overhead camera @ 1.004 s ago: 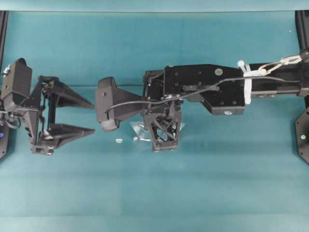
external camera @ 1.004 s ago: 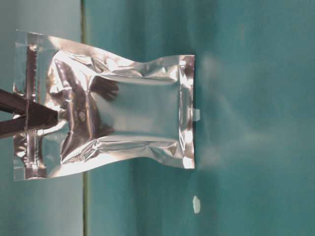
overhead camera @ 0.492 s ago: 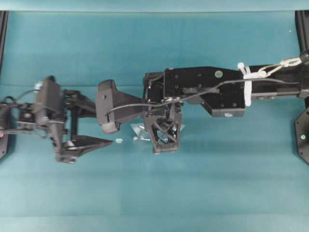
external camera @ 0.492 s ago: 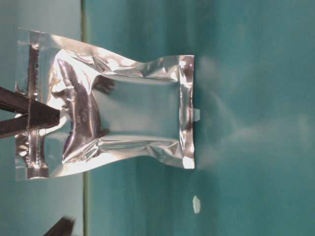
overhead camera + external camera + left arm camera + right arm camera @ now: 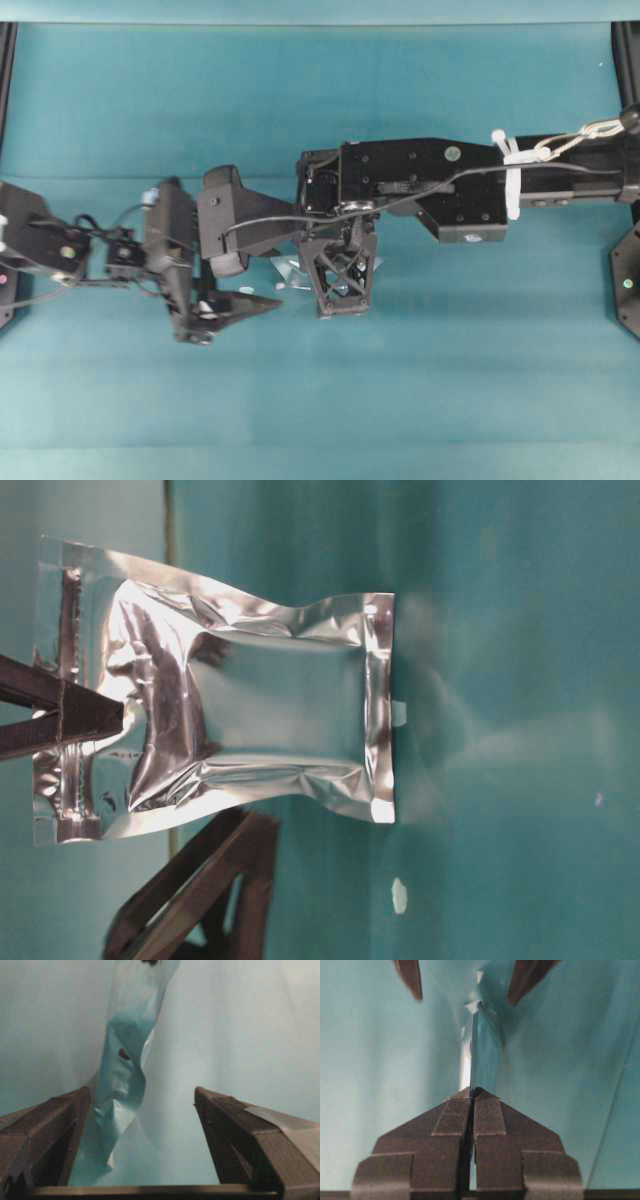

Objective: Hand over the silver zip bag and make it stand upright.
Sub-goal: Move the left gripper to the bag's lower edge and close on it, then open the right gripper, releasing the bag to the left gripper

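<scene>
**Jaws: right pair clamped on pouch, left pair spread wide**

Right gripper [image 5: 471, 1092]: jaws pressed together on the zip-strip end of the silver zip bag [image 5: 250, 720]; pads meeting flat on the foil in the right wrist view. Reaches across the middle of the teal table [image 5: 300, 100] in the overhead view.

Silver zip bag: standing on edge, opposite short edge resting on the table surface; crinkled foil, darker reflective centre panel. Seen edge-on from both wrist cameras.

Left gripper [image 5: 142, 1105]: jaws fully apart, nothing between the pads; bag just ahead, nearer the left-hand finger [image 5: 55, 1130] in the wrist view. One dark finger visible beside the bag in the table-level view, not touching.

Pale scrap [image 5: 399, 895]: lying on table near the bag's resting edge, apart from it.
</scene>
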`<control>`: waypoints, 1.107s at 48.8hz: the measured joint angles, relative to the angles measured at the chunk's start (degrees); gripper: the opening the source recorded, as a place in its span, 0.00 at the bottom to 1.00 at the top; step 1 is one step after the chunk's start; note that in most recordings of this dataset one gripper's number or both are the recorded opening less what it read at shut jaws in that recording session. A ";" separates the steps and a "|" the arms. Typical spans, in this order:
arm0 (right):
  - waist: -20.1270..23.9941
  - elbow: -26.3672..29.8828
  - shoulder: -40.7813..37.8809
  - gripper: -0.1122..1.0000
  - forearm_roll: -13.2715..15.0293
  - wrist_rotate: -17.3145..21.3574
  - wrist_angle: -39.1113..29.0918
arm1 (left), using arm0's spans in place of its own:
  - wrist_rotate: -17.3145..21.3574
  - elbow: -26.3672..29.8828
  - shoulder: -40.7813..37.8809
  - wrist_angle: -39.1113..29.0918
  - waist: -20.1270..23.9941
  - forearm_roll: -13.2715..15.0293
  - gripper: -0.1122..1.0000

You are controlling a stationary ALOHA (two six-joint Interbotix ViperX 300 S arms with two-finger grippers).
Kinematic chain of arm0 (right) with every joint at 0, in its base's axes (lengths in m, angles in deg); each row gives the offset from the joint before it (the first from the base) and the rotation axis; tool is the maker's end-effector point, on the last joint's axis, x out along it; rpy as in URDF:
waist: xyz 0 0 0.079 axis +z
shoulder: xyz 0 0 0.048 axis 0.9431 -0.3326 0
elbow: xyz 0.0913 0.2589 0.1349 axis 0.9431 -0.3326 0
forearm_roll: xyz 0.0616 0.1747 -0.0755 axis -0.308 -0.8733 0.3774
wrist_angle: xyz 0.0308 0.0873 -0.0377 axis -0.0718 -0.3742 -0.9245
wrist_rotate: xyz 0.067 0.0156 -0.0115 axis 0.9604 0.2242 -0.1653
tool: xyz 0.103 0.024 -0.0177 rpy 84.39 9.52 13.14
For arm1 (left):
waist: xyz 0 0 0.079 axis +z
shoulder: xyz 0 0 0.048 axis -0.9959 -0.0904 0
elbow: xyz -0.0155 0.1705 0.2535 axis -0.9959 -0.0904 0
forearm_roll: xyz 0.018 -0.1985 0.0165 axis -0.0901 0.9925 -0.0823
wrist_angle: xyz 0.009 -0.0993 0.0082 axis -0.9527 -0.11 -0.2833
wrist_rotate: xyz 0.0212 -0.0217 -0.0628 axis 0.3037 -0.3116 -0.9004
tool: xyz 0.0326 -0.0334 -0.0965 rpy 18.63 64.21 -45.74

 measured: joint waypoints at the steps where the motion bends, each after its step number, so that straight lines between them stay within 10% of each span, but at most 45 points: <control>1: 0.00 0.00 0.00 0.11 0.00 0.00 0.00 | 0.00 0.18 -0.44 0.09 0.00 0.00 0.92; 54: 0.00 -0.09 0.00 0.11 0.00 0.09 0.35 | 0.00 9.58 -13.10 3.25 2.64 0.00 0.90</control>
